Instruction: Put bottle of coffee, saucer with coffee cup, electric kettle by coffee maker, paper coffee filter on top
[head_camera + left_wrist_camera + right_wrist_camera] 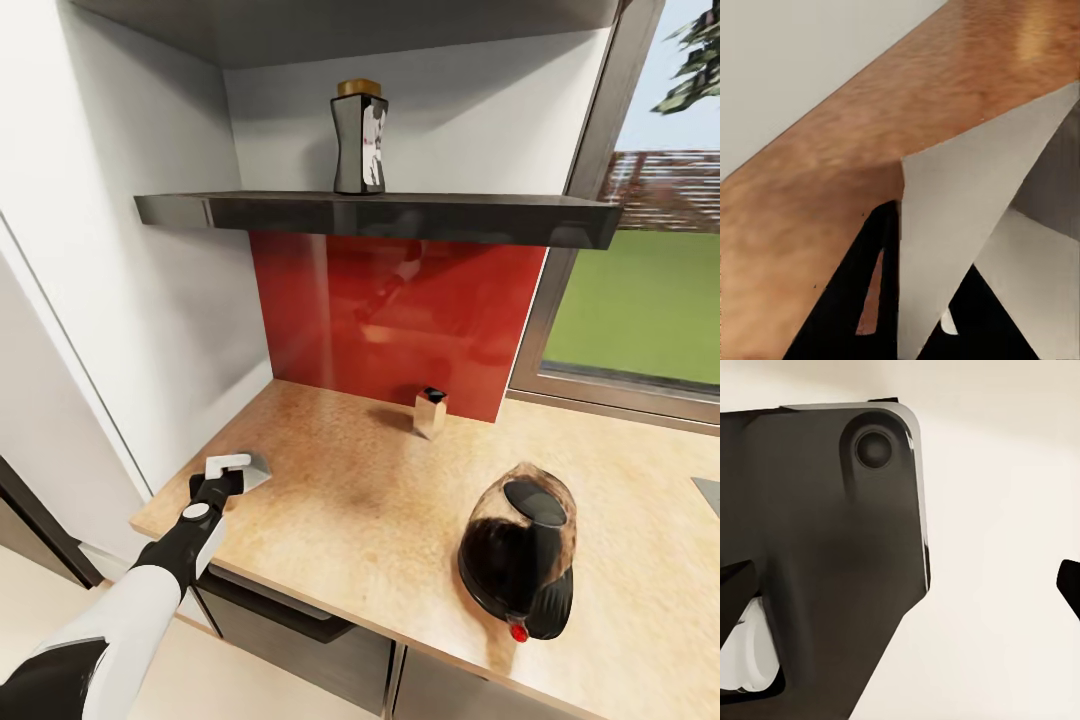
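The bottle of coffee (360, 140), dark with a yellow lid, stands upright on the dark kitchen shelf (380, 215). Below it lies the beige kitchen countertop (350, 500). The glass electric kettle (520, 550) with its black lid and red switch stands near the counter's front edge. My left gripper (228, 478) hovers over the counter's left end, shut on the white paper coffee filter (250, 468). In the left wrist view the filter (967, 217) sits pinched between black fingers (840, 315). My right gripper (902, 585) is open, its fingers spread wide. The coffee maker, saucer and coffee cup are out of view.
A small beige box with a black top (431, 412) stands by the red backsplash (400, 310). A white wall (120, 300) closes the counter's left side and a window (640, 300) its right. A grey sink corner (708, 495) shows at the right edge. Dark cabinets (300, 630) sit below.
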